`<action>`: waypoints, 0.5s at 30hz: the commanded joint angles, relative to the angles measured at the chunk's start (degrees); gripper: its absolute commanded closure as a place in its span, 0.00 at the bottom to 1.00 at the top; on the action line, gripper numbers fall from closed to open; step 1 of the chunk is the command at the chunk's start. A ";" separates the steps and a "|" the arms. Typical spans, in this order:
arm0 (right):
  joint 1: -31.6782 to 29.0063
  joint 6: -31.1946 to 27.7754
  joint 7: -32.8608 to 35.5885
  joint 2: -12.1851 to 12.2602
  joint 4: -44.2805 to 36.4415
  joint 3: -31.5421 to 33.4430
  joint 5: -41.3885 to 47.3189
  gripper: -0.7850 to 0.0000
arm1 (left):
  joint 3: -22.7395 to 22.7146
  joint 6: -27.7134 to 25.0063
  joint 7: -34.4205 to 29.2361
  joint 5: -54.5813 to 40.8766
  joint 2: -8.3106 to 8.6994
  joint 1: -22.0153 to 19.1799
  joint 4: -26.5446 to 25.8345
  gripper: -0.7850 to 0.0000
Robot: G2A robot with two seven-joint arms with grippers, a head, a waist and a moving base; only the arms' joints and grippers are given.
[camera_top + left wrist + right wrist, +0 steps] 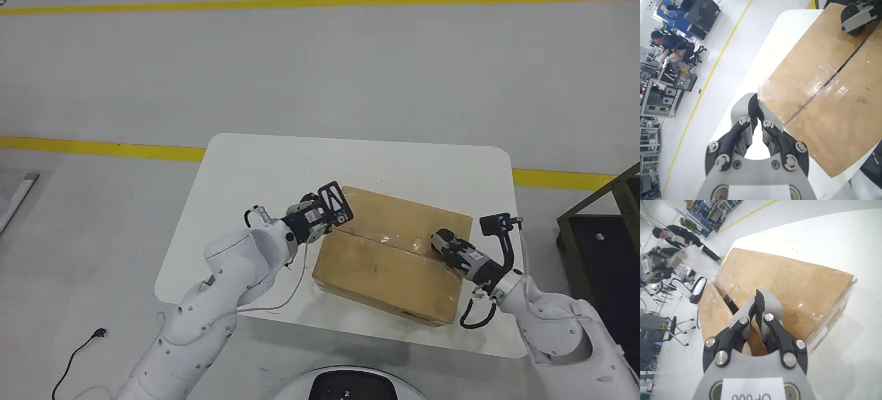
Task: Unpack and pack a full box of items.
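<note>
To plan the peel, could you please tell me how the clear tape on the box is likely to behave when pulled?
The tape looks thin, floppy and light, so it probably only stays flat under tension between the left gripper and the box. It is wrinkled on the box top, so it may stick to itself.

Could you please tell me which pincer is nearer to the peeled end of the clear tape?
Left. The left pincer pinches the peeled tape at one end of the box; the right pincer sits over the opposite end.

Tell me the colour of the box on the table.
The box is plain brown cardboard; the top view shows it best.
</note>
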 commanded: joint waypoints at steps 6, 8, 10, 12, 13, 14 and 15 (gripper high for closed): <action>1.50 -2.82 0.90 0.21 -0.93 -0.19 -1.56 0.52 | -1.70 3.27 0.16 -9.76 -0.54 0.62 2.50 1.00; 1.64 -3.08 0.62 0.20 -1.27 -0.74 -2.62 0.53 | -2.28 4.34 0.36 -12.52 -0.68 0.70 3.04 1.00; 1.94 -3.27 0.78 0.25 -1.41 -1.27 -4.76 0.54 | -2.76 5.13 0.52 -14.51 -0.78 0.67 3.29 1.00; 2.27 -3.35 0.15 0.19 -1.40 -2.15 -5.98 0.56 | -3.29 6.06 0.80 -16.99 -0.90 0.75 3.61 1.00; 2.46 -3.55 0.05 0.14 -1.35 -2.68 -5.72 0.56 | -3.45 6.10 0.66 -17.63 -0.91 0.70 3.85 1.00; 2.73 -3.67 0.09 0.12 -1.23 -3.06 -5.95 0.56 | -3.63 6.27 0.56 -18.05 -0.92 0.62 4.00 1.00; 2.99 -3.70 -0.01 0.07 -0.96 -3.50 -5.73 0.56 | -3.71 6.38 0.45 -18.32 -0.93 0.60 4.08 1.00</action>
